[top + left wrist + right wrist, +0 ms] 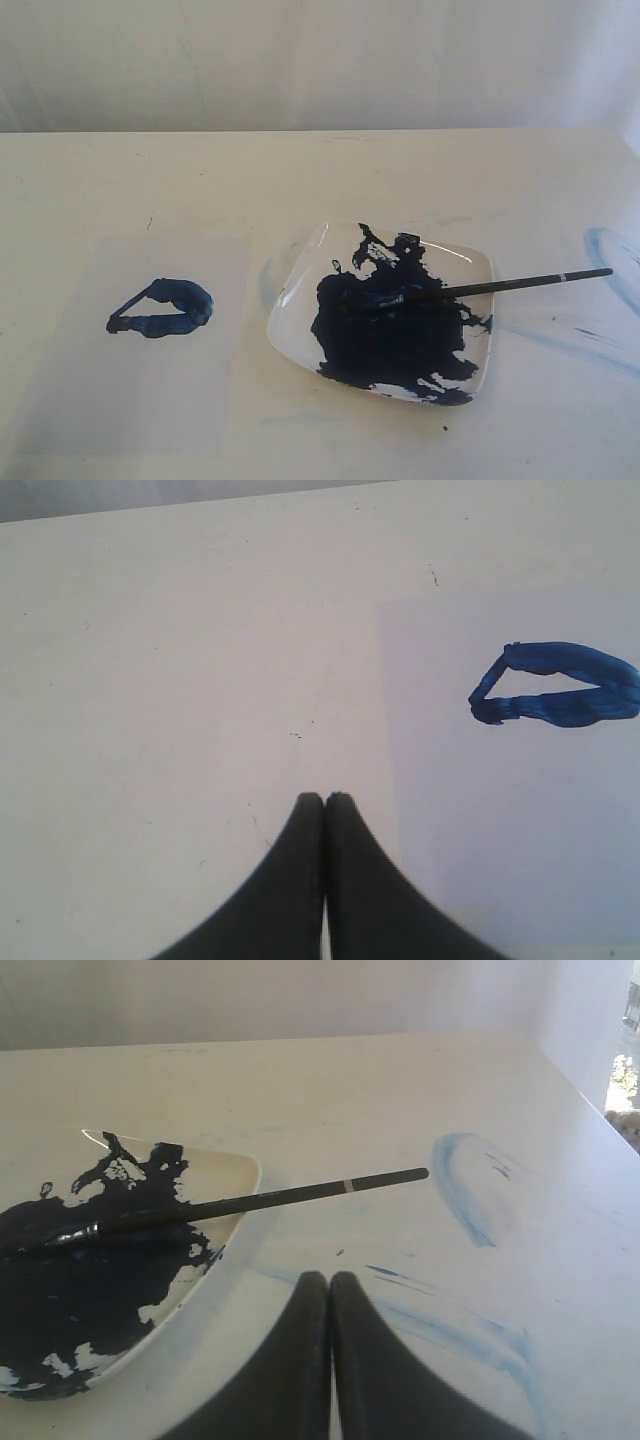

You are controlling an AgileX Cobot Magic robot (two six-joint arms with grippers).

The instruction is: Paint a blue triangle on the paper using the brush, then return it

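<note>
The blue triangle (162, 309) (556, 685) is a small dark-blue outline on the pale paper (140, 390) (520, 820) at the left. The brush (480, 288) (250, 1200) lies across the white square dish (478, 262) (235, 1168), its tip in the dark-blue paint pool and its black handle sticking out over the right rim. My left gripper (325, 798) is shut and empty above bare table beside the paper's edge. My right gripper (330, 1277) is shut and empty, a short way from the brush handle. Neither gripper shows in the exterior view.
Faint light-blue smears (610, 255) (460, 1185) mark the cream tabletop right of the dish. A white wall stands behind the table's far edge (320, 130).
</note>
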